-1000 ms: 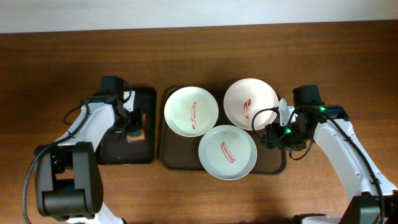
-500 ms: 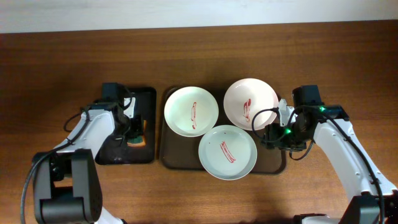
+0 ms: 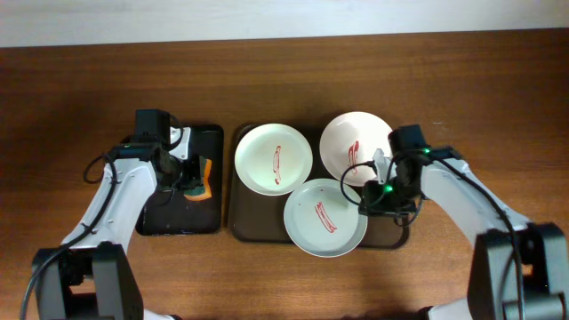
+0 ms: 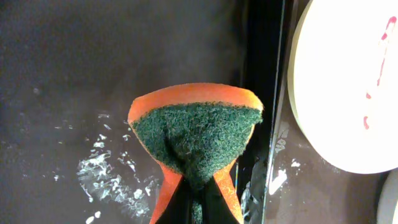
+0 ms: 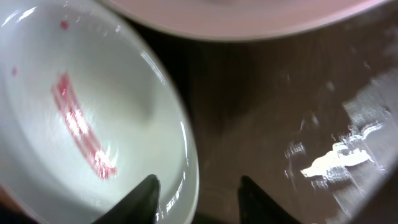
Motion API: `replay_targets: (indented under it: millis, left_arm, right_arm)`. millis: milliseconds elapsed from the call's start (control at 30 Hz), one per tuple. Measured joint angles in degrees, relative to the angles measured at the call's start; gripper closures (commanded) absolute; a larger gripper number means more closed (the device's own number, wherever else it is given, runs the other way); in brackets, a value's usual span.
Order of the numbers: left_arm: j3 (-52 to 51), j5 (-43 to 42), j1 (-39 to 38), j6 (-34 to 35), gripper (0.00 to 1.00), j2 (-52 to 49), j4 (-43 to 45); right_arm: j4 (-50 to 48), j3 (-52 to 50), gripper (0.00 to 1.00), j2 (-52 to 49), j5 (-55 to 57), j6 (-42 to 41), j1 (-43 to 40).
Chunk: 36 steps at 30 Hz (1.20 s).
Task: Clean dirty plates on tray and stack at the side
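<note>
Three plates with red smears lie on the dark brown tray point(image 3: 242, 227): a white one point(image 3: 273, 158) at the left, a white one point(image 3: 357, 147) at the back right, and a pale blue-green one point(image 3: 324, 217) at the front. My left gripper point(image 3: 189, 177) is shut on an orange sponge with a green scrub face point(image 4: 196, 134), held over the black tray point(image 3: 169, 218). My right gripper point(image 5: 196, 190) is open, its jaws on either side of the blue-green plate's point(image 5: 93, 118) right rim; one finger is over the plate, the other over the tray floor point(image 5: 286, 106).
The smaller black tray point(image 4: 68, 81) lies left of the brown tray, with white specks on it. The left white plate's edge point(image 4: 342, 87) shows at the right of the left wrist view. Bare wood tabletop point(image 3: 498, 89) surrounds both trays.
My left gripper has lifted the sponge and shifted slightly right on the black tray. My right gripper has moved left, from the tray's right edge to the blue-green plate's rim.
</note>
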State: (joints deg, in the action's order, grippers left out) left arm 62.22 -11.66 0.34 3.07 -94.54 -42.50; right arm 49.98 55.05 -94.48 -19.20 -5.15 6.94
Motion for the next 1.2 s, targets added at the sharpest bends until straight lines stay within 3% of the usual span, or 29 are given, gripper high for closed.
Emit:
replay_targets:
  millis: [67, 167, 400, 933, 1200]
  left_arm:
    - [0.0, 0.0, 0.0, -0.02, 1.0, 0.0, 0.0]
    - [0.0, 0.0, 0.0, 0.0, 1.0, 0.0, -0.02]
    - [0.0, -0.02, 0.0, -0.02, 1.0, 0.0, -0.07]
    - [0.0, -0.15, -0.28, -0.02, 1.0, 0.0, 0.48]
    - [0.0, 0.28, -6.29, -0.02, 1.0, -3.78, 2.05]
  right_arm:
    - [-1.46, -0.02, 0.84, -4.37, 0.02, -0.98, 1.46]
    - [-2.86, -0.15, 0.91, -5.77, 0.02, -3.69, 2.73]
    - [-3.91, -0.15, 0.92, -5.77, -0.44, -7.8, 5.07]
    - [-3.91, -0.15, 0.92, -5.77, -0.46, -8.17, 5.11]
    - [-3.74, -0.15, 0.92, -5.77, -0.66, -8.2, 5.11]
